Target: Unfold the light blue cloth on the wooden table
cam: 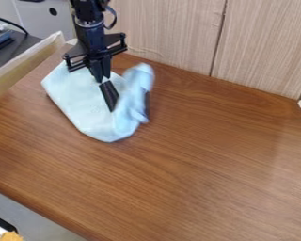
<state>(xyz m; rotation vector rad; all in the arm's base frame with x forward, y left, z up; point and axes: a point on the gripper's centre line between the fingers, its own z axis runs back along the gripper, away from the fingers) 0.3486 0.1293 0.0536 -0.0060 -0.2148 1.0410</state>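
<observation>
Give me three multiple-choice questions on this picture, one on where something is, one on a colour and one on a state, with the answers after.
1. Where is the gripper?
A) Over the bare front edge
B) At the cloth
C) Against the wood-grain panels

2. What colour is the cloth?
A) Pale blue
B) Red
C) Dark green

3. How does the cloth lie on the table?
A) Flat and smooth throughout
B) Rolled into a tight tube
C) Spread at left, bunched up at right

Key:
1 B: the gripper comes down over the cloth.
2 A: its visible surface is pale blue.
3 C: folds rise along its right side.
</observation>
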